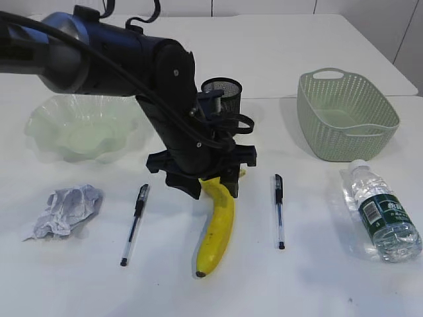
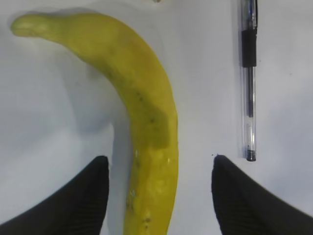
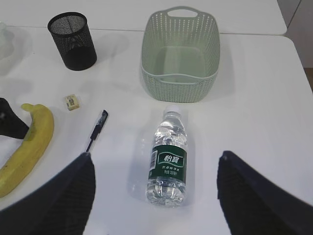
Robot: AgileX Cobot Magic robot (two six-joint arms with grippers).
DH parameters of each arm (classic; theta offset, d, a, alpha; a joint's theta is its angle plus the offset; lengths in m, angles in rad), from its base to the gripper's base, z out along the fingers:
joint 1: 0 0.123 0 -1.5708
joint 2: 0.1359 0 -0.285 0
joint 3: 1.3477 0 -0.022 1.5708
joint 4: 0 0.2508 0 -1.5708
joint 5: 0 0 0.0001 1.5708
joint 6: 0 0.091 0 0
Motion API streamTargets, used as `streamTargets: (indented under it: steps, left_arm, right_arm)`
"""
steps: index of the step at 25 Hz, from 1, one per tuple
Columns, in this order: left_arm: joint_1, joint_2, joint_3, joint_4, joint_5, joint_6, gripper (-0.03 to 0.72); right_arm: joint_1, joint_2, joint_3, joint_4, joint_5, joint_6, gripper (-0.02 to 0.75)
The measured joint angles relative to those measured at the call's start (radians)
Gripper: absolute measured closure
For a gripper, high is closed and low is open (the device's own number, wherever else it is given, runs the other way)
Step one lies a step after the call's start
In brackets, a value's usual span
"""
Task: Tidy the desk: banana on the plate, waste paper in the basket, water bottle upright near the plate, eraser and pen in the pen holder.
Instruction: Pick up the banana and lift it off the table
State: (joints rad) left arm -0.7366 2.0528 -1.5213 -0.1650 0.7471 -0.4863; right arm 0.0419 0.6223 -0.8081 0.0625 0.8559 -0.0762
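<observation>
A yellow banana [image 1: 217, 228] lies on the white table. My left gripper [image 2: 159, 166] is open, one jaw on each side of the banana [image 2: 146, 112], apart from it. The translucent wavy plate [image 1: 39, 119] stands at the far left, with crumpled paper [image 1: 66, 210] in front of it. Two pens [image 1: 135, 224] [image 1: 279, 210] flank the banana. The water bottle [image 3: 168, 156] lies on its side below my open, empty right gripper [image 3: 156, 153]. A small eraser [image 3: 72, 102] lies near the black mesh pen holder [image 3: 73, 41]. The green basket [image 3: 151, 54] is empty.
The left arm [image 1: 132, 59] hides most of the eraser in the exterior view. The right arm is out of the exterior view. The table's far edge [image 1: 370, 92] runs behind the basket.
</observation>
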Motion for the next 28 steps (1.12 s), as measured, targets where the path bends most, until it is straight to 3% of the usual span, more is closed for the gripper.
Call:
streamTargets:
  steps: [28]
  left_arm:
    - [0.000, 0.132, 0.000, -0.038, -0.110, -0.042, 0.200]
  right_arm:
    - [0.000, 0.000, 0.000, 0.000, 0.000, 0.001, 0.158]
